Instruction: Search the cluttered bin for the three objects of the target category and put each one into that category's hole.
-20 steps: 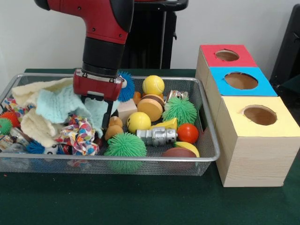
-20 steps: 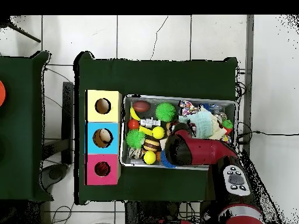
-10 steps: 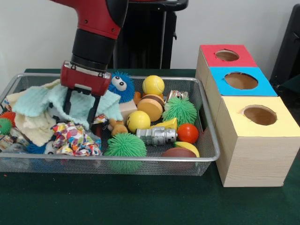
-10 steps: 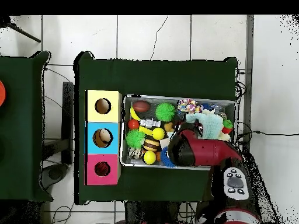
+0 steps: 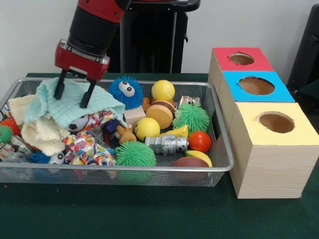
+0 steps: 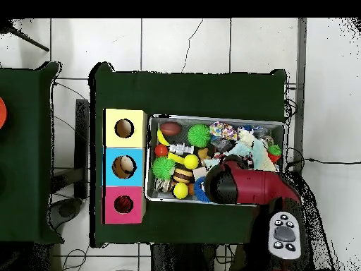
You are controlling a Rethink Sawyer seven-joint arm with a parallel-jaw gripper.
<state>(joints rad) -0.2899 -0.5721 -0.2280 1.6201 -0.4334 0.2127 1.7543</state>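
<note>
- Your gripper (image 5: 74,93) sits over the left part of the wire mesh bin (image 5: 219,164), its two dark fingers (image 5: 60,85) spread apart and resting on the pale teal cloth (image 5: 70,104); you cannot tell from here whether any fabric is pinched between them.
- That cloth drapes over a cream cloth (image 5: 42,134) and a patterned, multicoloured fabric (image 5: 87,149).
- Just right of the gripper you see a blue fuzzy toy with googly eyes (image 5: 124,92).
- Further right lie a yellow ball (image 5: 163,90), a yellow smiley ball (image 5: 147,129), two green spiky balls (image 5: 192,116), a silver cylinder toy (image 5: 167,145) and an orange-red ball (image 5: 200,141).
- Beside the bin stand three boxes with holes: red box (image 5: 241,59), blue box (image 5: 256,86), yellow box (image 5: 275,122).
- From overhead, the arm (image 6: 247,185) hides the bin's near side.
</note>
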